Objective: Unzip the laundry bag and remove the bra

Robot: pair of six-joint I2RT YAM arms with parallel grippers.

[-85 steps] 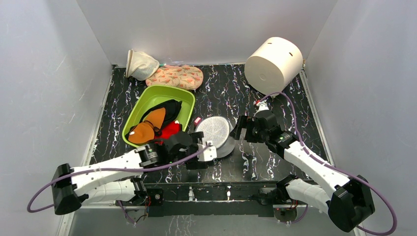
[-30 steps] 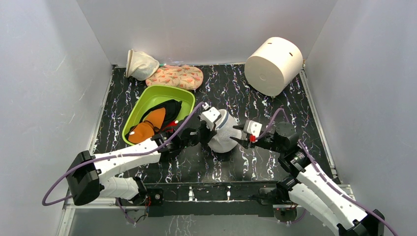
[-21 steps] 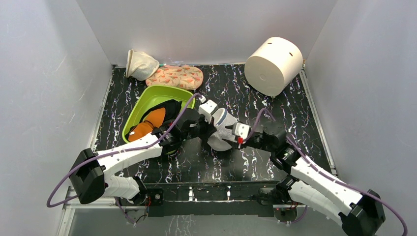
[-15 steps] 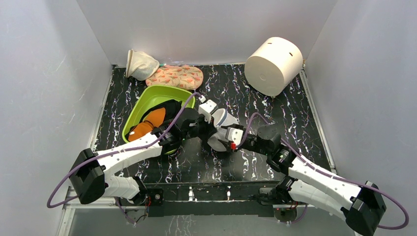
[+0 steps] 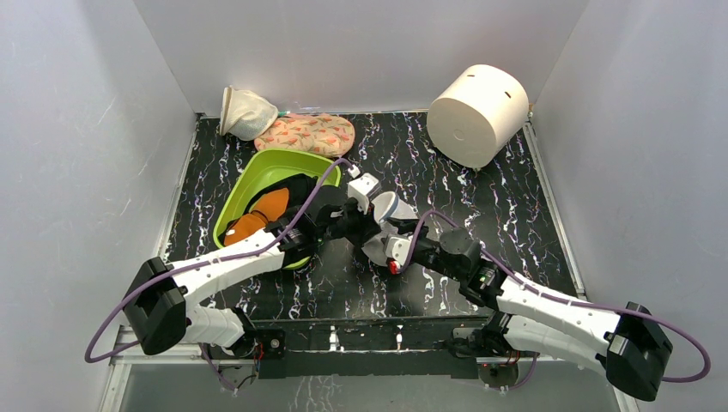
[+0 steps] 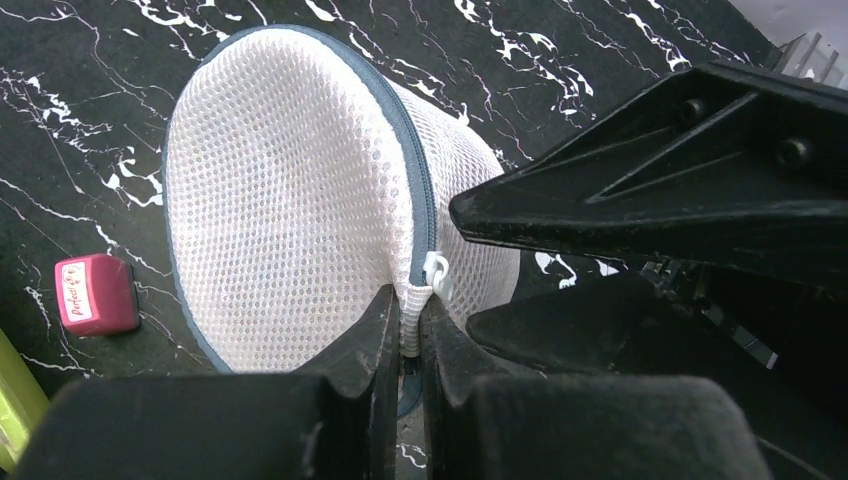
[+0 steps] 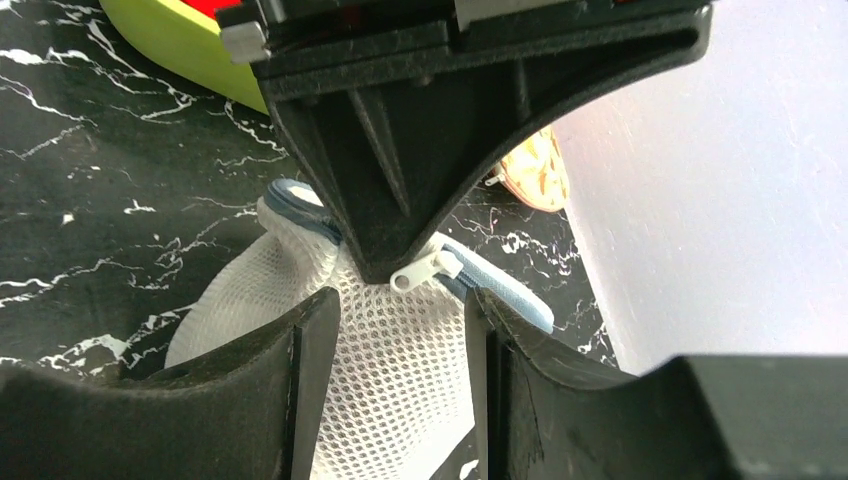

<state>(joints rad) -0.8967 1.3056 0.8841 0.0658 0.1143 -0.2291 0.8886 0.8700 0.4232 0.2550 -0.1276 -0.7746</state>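
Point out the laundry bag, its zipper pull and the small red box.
laundry bag (image 6: 290,220), left wrist view, white mesh face.
zipper pull (image 6: 437,272), left wrist view, white tab.
small red box (image 6: 95,293), left wrist view, labelled top.

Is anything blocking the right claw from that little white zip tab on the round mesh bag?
Nothing visible lies between them: the white zip tab shows just past the open right claw. The left claw, pinching the round white mesh laundry bag, sits right beside the tab.

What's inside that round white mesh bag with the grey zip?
Only the white mesh laundry bag itself shows; its grey zip looks closed, so any contents are hidden. The left gripper pinches its rim.
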